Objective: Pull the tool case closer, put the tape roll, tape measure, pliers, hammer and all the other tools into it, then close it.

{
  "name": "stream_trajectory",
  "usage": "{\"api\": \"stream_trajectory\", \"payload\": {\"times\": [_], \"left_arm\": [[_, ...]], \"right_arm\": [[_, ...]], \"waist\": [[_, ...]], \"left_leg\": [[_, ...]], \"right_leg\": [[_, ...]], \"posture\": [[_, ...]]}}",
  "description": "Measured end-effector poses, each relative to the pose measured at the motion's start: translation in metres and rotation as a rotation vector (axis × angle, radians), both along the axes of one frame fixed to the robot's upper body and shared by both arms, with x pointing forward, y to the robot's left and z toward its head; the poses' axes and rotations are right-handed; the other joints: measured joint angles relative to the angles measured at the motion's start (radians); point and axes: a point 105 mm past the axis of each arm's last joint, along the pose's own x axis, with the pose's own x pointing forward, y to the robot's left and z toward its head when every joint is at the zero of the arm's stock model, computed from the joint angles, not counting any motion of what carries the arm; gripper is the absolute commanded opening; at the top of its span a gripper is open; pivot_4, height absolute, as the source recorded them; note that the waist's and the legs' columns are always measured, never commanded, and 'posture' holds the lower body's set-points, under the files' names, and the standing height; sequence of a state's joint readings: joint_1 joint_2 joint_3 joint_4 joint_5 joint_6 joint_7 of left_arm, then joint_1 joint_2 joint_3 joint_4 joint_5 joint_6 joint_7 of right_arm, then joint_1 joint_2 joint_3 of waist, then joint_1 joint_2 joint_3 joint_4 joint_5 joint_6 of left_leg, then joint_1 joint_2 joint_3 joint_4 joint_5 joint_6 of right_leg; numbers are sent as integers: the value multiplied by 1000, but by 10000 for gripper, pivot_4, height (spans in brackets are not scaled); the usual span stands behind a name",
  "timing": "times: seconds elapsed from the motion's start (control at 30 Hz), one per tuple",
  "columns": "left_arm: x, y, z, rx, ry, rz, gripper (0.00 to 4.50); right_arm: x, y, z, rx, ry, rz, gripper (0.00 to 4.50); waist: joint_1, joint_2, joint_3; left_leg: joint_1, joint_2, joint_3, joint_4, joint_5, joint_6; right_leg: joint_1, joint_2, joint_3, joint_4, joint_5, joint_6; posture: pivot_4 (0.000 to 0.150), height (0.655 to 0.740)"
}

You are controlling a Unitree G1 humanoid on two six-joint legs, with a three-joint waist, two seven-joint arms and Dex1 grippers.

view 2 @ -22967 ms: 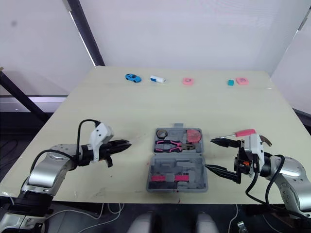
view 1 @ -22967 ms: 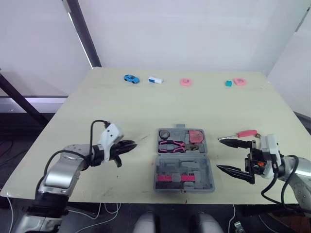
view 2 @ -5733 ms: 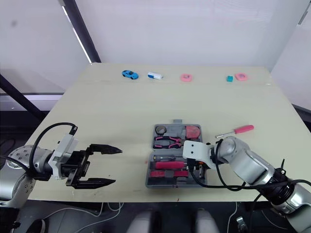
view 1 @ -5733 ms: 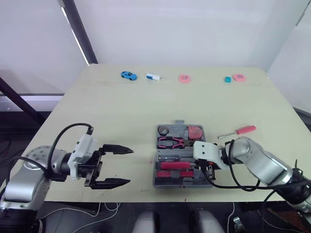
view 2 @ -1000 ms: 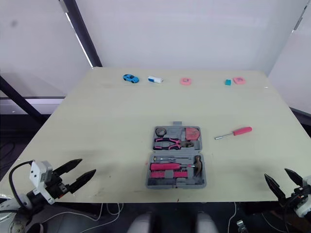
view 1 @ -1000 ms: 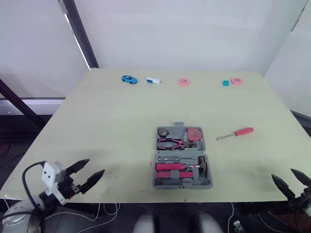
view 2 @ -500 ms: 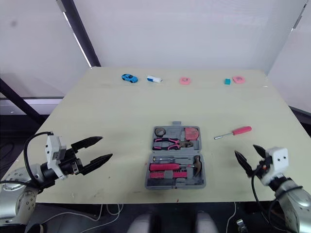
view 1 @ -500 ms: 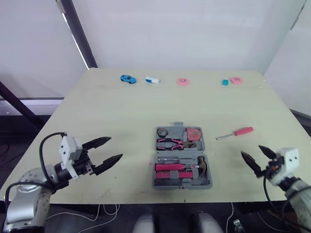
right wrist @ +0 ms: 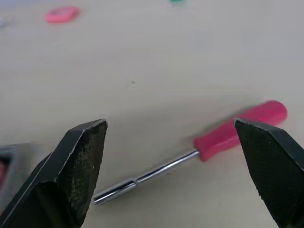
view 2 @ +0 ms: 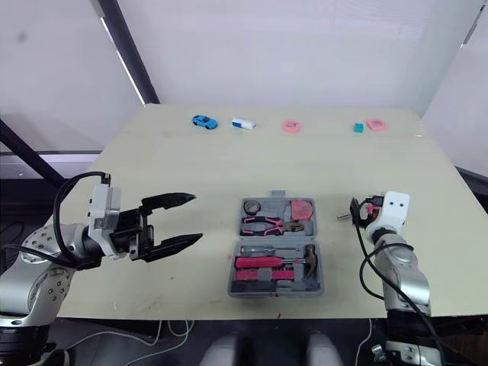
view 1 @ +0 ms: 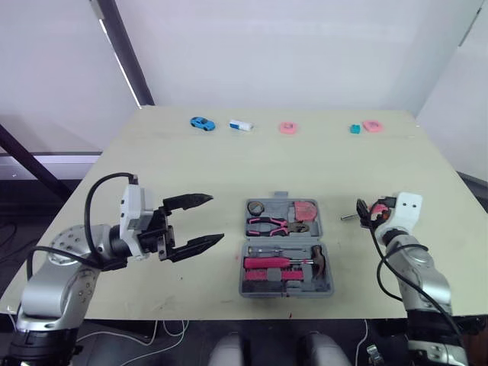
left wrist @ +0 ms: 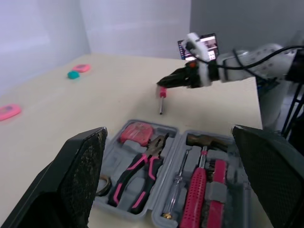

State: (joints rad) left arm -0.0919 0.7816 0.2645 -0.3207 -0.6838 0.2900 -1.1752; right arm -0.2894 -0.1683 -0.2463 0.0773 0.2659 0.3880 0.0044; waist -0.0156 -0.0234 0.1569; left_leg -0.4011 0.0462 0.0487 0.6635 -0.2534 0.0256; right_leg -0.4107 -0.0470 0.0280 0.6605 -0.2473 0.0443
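The grey tool case (view 1: 329,284) lies open in the middle of the table. Its far half holds the tape roll (view 1: 256,209), pink-handled pliers (view 1: 271,225) and pink tape measure (view 1: 306,210); its near half holds a hammer (view 1: 317,258) and pink-handled tools. A loose pink screwdriver (right wrist: 237,133) lies on the table right of the case. My right gripper (view 1: 364,212) hovers open just over it, one finger to either side in the right wrist view. My left gripper (view 1: 217,217) is open and empty, left of the case and pointing at it.
Along the table's far edge sit a blue toy car (view 1: 202,123), a white and blue block (view 1: 242,125), two pink pieces (view 1: 287,128) (view 1: 372,126) and a small teal block (view 1: 355,130). A dark post (view 1: 122,53) leans at the back left.
Both arms have come in from the table's near edge. The left gripper moved in toward the case; the right gripper swung down to the loose screwdriver. Case and tools stayed put.
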Motion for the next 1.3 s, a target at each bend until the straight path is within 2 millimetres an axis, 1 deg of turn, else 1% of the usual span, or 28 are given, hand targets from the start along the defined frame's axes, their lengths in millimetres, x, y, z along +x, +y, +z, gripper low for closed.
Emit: {"api": "stream_trajectory", "payload": {"times": [0.07,0.23,0.37,0.47,0.77,1.0,1.03,1.07,1.1,1.13,1.2,1.3], "left_arm": [[-1,-6,7,9,-22,-33,45000],[-3,-16,14,21,-41,-79,45000],[-3,-22,18,22,-54,-90,45000],[-3,-24,19,21,-57,-93,45000],[-4,-25,20,19,-62,-97,45000],[-5,-25,20,21,-62,-107,45000],[-5,-25,20,22,-62,-109,45000],[-5,-25,20,22,-61,-111,45000],[-6,-25,19,23,-61,-114,45000],[-6,-25,19,23,-61,-115,45000],[-6,-25,19,23,-60,-116,45000],[-6,-25,19,22,-61,-118,45000]], "right_arm": [[10,-1,-6,10,36,-97,44705],[26,-3,-7,-25,49,-217,44705],[35,0,-22,21,104,-293,44705],[39,-3,-34,33,154,-340,44705],[46,-1,-39,33,174,-330,44705],[41,-5,-40,40,165,-341,44705],[40,-6,-40,42,166,-341,39806],[40,-5,-39,45,167,-340,39358],[41,-5,-39,55,168,-338,35118],[40,-6,-39,60,169,-340,32492],[40,-7,-39,87,166,-346,23292],[39,-8,-40,125,171,-358,7990]], "waist": [[-3,0,0],[-13,1,1],[-24,1,1],[-28,1,1],[-29,1,1],[-28,1,1],[-28,1,1],[-28,1,1],[-28,1,1],[-28,1,1],[-29,1,1],[-31,1,1]], "left_leg": [[0,0,0,0,0,0],[0,0,0,0,0,0],[0,-1,-1,0,0,0],[0,-1,-1,0,0,0],[0,-1,-1,-1,0,0],[0,0,-1,-1,0,0],[0,0,-1,-1,0,0],[0,0,-1,-1,0,0],[0,0,-1,-1,0,0],[0,0,-1,-1,0,0],[0,0,-1,-1,0,0],[1,0,-1,-1,0,0]], "right_leg": [[0,0,0,0,0,0],[0,1,0,0,0,1],[0,1,0,0,2,4],[0,1,0,0,2,4],[0,1,1,0,2,4],[0,1,0,0,2,4],[0,1,0,0,2,4],[0,1,0,0,2,4],[0,1,0,0,2,4],[0,1,0,0,2,4],[0,1,0,0,2,4],[0,1,1,0,2,4]], "posture": [[1500,7400],[1500,7400],[1500,7400],[1500,7400],[1500,7400],[1500,7400],[1500,7400],[1500,7400],[1500,7400],[1500,7400],[1500,7400],[1500,7400]]}}
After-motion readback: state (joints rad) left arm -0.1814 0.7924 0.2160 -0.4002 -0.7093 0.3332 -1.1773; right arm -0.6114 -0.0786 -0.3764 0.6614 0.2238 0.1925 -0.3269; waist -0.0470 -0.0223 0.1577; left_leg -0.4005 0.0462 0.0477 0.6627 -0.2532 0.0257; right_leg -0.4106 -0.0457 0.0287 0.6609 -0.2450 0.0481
